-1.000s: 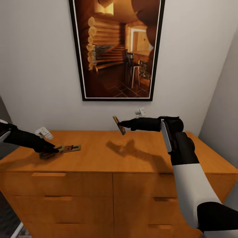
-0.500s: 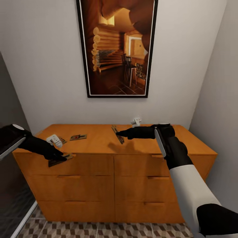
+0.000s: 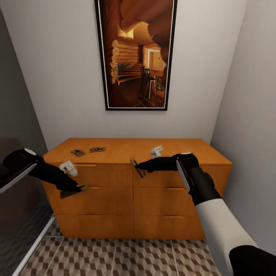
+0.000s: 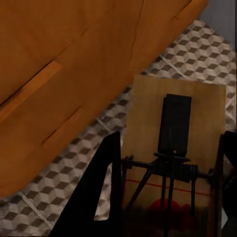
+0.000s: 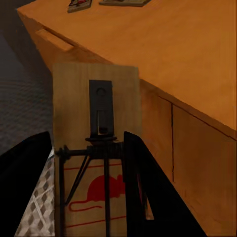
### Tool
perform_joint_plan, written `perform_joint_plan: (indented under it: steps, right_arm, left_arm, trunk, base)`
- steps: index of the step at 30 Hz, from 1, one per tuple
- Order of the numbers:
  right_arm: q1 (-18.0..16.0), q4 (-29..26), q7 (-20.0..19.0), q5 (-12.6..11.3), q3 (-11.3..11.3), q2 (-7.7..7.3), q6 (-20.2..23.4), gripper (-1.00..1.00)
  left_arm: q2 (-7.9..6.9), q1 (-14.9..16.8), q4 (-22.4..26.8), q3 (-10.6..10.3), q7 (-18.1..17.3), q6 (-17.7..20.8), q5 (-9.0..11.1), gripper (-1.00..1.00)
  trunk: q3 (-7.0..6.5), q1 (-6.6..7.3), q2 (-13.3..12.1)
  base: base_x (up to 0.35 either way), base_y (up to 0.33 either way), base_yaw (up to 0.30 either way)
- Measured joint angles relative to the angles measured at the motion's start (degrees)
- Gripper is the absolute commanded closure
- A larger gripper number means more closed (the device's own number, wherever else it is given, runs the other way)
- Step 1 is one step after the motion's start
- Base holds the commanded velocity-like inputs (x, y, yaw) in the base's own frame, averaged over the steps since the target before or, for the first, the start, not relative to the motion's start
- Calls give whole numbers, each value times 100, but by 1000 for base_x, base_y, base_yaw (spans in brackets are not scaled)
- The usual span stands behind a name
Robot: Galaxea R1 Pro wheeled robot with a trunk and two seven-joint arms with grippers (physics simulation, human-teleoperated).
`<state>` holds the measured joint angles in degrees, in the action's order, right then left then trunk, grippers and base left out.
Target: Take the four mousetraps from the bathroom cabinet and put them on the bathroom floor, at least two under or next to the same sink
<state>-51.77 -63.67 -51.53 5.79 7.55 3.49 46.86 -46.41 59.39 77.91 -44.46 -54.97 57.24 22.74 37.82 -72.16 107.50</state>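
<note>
Each gripper holds one mousetrap. My left gripper (image 3: 74, 188) is shut on a mousetrap (image 3: 71, 191), held in front of the orange-brown cabinet (image 3: 153, 195) at its left drawers; close up that mousetrap (image 4: 173, 153) shows its wooden board and wire spring. My right gripper (image 3: 138, 167) is shut on a second mousetrap (image 3: 138, 167) before the cabinet's top edge, and its board (image 5: 96, 148) bears a red mouse print. Two more mousetraps (image 3: 78, 153) (image 3: 97, 149) lie on the cabinet top at the left; they also show far off (image 5: 79, 5) (image 5: 123, 2). The cube-patterned bathroom floor (image 3: 115, 258) spreads below.
A framed picture (image 3: 136, 53) hangs on the wall above the cabinet. Grey walls close in on the left and right. A white strip (image 3: 34, 245) runs along the floor at the left. The cabinet's drawer fronts (image 4: 59, 74) stand close to my left gripper.
The whole view has pulled back and down, so the cabinet looks farther and the floor has come into sight. Both grippers, still holding mousetraps, have left the cabinet top and now hang before its front.
</note>
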Motion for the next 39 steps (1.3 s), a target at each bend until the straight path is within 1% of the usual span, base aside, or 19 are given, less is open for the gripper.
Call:
perform_joint_plan:
  steps: [2, 4, 5, 7, 9, 12, 17, 19, 21, 23, 25, 27, 29, 32, 35, 36, 39]
  right_arm:
    - [33, 20, 10, 25, 68, -7, -14, 100]
    - [120, 28, 20, 41, 100, -16, -56, 100]
    - [143, 28, 21, 42, 106, -18, -73, 100]
    - [205, 29, 23, 92, 125, -22, -149, 100]
    - [246, 32, 23, 191, 134, -20, -187, 100]
    - [340, 19, 18, 381, 138, -19, -206, 100]
    - [437, 15, -10, 544, 157, -20, -210, 100]
    - [567, 10, -15, 579, 274, -28, -208, 100]
    - [734, 5, -5, 647, 482, -28, -213, 100]
    - [847, -1, 5, 710, 611, -26, -215, 100]
    - [979, 8, 14, 776, 695, -23, -219, 100]
    - [1121, 15, 21, 815, 730, -33, -237, 100]
    - [1252, 22, 23, 879, 744, -54, -315, 100]
    - [1357, 57, 22, 1054, 750, -73, -488, 100]
    - [1390, 237, 20, 1210, 752, -75, -570, 100]
    - [1392, 276, 20, 1218, 752, -74, -575, 100]
    - [1401, 524, 20, 1264, 754, -72, -652, 100]
  left_arm:
    - [50, -6, -11, -171, 13, -3, -1, 100]
    - [133, -8, -108, -324, 25, -10, -8, 100]
    - [162, -8, -153, -356, 26, -12, -8, 100]
    - [296, -9, -335, -437, 30, -21, -9, 100]
    - [439, -10, -481, -472, 32, -29, -14, 100]
    - [592, -15, -590, -490, 33, -39, -15, 100]
    - [711, -16, -625, -496, 35, -53, -17, 100]
    - [725, -28, -637, -498, 39, -65, -19, 100]
    - [733, -60, -710, -502, 40, -84, -23, 100]
    - [741, -76, -801, -516, 41, -96, -25, 100]
    - [806, -88, -922, -544, 46, -107, -22, 100]
    - [942, -113, -1112, -564, 55, -113, -31, 100]
    - [1146, -163, -1425, -571, 68, -122, -49, 100]
    - [1473, -195, -2029, -579, 73, -196, -70, 100]
    - [1817, -204, -2637, -590, 69, -611, -78, 100]
    - [1883, -205, -2748, -601, 68, -694, -79, 100]
    - [2267, -209, -3394, -728, 65, -1009, -85, 100]
  trunk:
    - [0, 0, 0]
    - [0, 0, 0]
    - [0, 0, 0]
    - [0, 0, 0]
    - [0, 0, 0]
    - [0, 3, 0]
    - [0, 3, 0]
    - [0, 4, 0]
    - [0, 3, 0]
    - [0, 3, 0]
    - [0, 3, 0]
    - [0, 3, 0]
    - [0, 3, 0]
    - [0, 3, 0]
    - [0, 3, 0]
    - [0, 3, 0]
    - [0, 3, 0]
  base:
    - [-337, 0, 0]
    - [-337, 0, 0]
    - [-337, 0, 0]
    - [-335, 0, 0]
    - [-252, 0, 0]
    - [-97, 0, 0]
    - [-22, 0, 0]
    - [-4, 0, 0]
    - [-2, 0, 0]
    - [0, 0, 0]
    - [0, 0, 0]
    - [0, 0, 0]
    - [0, 0, 0]
    - [0, 0, 0]
    - [0, 0, 0]
    - [0, 0, 0]
    - [0, 0, 0]
